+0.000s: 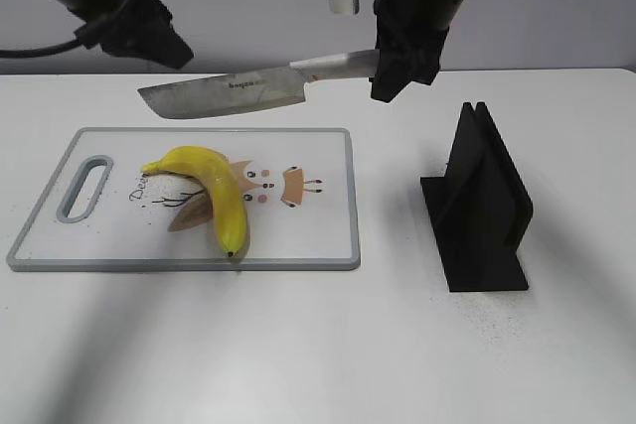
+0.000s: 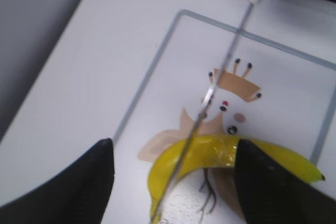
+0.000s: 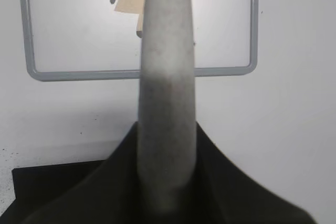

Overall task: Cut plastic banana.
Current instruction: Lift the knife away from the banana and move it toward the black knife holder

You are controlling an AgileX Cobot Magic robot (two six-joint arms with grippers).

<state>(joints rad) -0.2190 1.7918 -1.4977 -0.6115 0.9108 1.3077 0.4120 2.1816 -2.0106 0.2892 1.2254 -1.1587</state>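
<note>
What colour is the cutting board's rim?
Grey, around a white cutting board; the exterior view shows it best.

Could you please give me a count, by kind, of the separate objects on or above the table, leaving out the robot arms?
Plastic banana: 1
Knife: 1
Cutting board: 1
Black knife stand: 1
Total: 4
</note>
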